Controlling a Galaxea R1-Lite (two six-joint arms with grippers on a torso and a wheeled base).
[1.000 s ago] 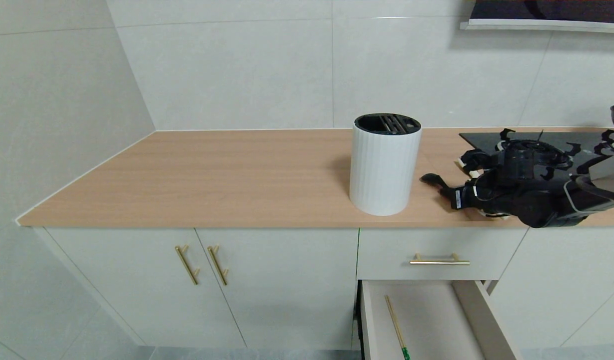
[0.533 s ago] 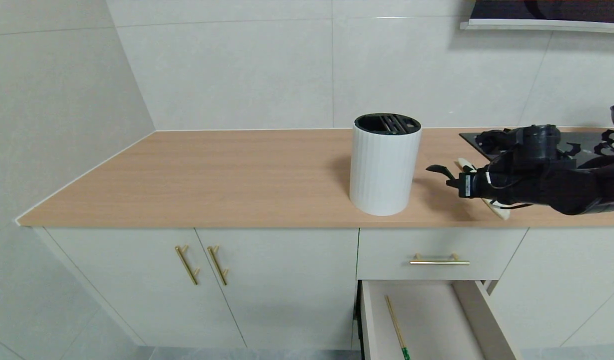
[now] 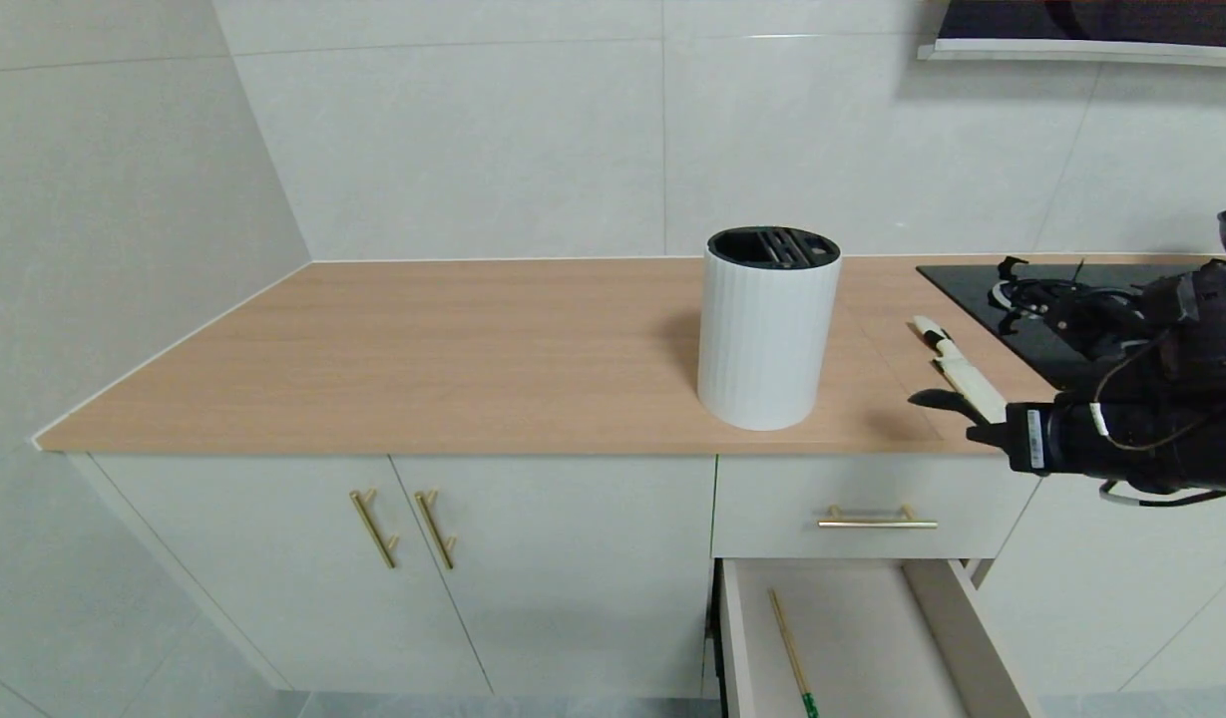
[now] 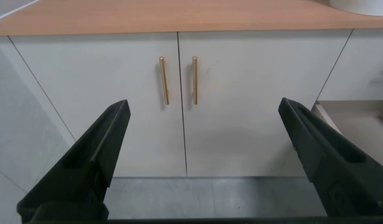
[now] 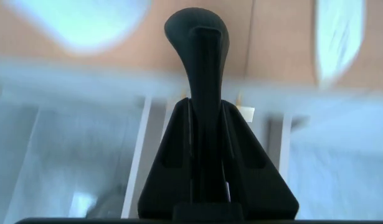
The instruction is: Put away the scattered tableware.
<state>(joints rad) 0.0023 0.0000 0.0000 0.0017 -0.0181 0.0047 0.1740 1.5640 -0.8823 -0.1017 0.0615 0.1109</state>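
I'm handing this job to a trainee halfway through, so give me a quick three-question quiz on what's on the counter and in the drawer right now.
1. True or false: the knife lies flat on the counter, on the robot's right of the white holder.
2. What lies in the open drawer? A) a spoon B) chopsticks C) a plate
3. Fill in: the left gripper has its fingers ____.

Key: 1 true; 2 B; 3 open.
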